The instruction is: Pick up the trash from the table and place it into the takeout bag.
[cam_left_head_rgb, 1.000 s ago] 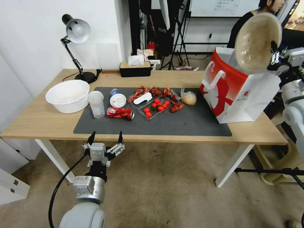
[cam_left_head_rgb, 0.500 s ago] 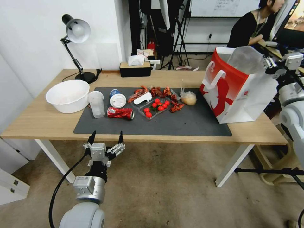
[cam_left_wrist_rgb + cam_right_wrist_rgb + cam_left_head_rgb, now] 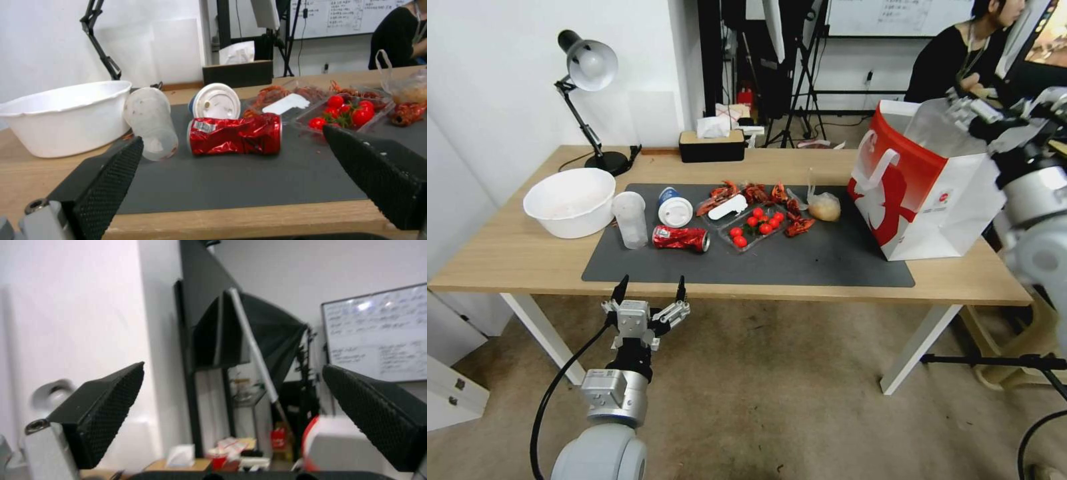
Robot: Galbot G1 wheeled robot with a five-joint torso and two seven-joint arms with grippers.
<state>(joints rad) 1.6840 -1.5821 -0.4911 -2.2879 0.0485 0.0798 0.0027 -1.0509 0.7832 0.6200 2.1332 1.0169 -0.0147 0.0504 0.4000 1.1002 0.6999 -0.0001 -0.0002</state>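
The trash lies on the dark mat of the table (image 3: 507, 257): a clear plastic cup (image 3: 630, 219), a blue-white cup with a white lid (image 3: 674, 208), a crushed red can (image 3: 680, 238) and a knotted clear plastic bag (image 3: 823, 205). The red-and-white takeout bag (image 3: 920, 193) stands upright at the table's right end. My right gripper (image 3: 968, 110) hovers over the bag's mouth, open, with nothing between its fingers (image 3: 106, 406). My left gripper (image 3: 649, 293) waits open just below the table's front edge, facing the can (image 3: 236, 133) and clear cup (image 3: 149, 121).
A big white bowl (image 3: 570, 200) sits at the mat's left. A clear tray of cherry tomatoes (image 3: 754, 227) and red crayfish shells (image 3: 747, 195) lie mid-mat. A desk lamp (image 3: 587, 73) and black tissue box (image 3: 712, 143) stand along the far edge.
One second ago my right gripper held a beige paper bowl above the takeout bag. The bowl has left the gripper, which now stands open, shifted left over the bag. Left arm unmoved.
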